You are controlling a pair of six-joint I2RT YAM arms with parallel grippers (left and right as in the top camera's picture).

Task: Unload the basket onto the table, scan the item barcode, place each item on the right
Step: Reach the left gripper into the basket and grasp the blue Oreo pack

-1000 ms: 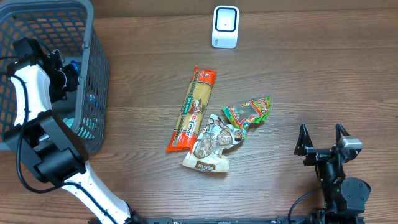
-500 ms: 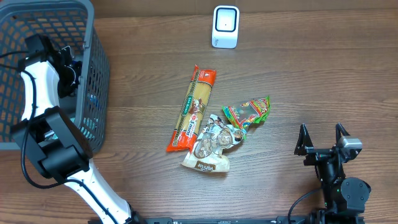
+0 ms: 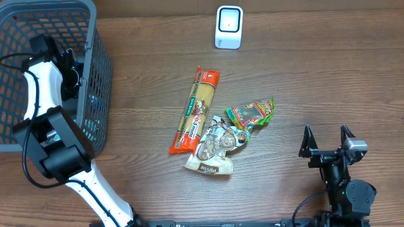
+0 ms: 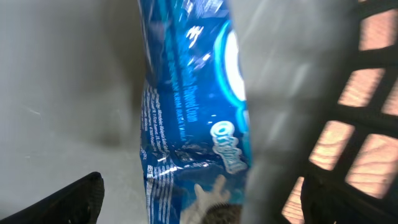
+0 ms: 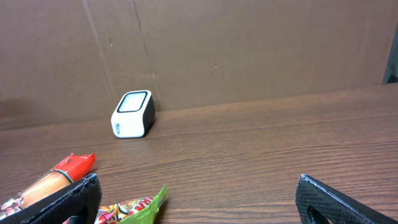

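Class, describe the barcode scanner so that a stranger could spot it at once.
Start at the wooden table and look to its far edge, beyond the heap of snack packets. The scanner stands there alone, the only white, boxy thing, with a pale window on its face.

overhead looks straight down at the table (image 3: 303, 82) — left wrist close-up inside the basket (image 4: 348, 124), right wrist low, sharing the scanner (image 5: 132, 114) with overhead.

At the centre are 1 orange pasta packet (image 3: 194, 112), 1 green snack bag (image 3: 251, 114) and 1 silvery pouch (image 3: 214, 151). At the top is 1 white scanner (image 3: 228, 27). At the upper left is 1 grey basket (image 3: 101, 82) with 1 blue packet (image 4: 193, 112).
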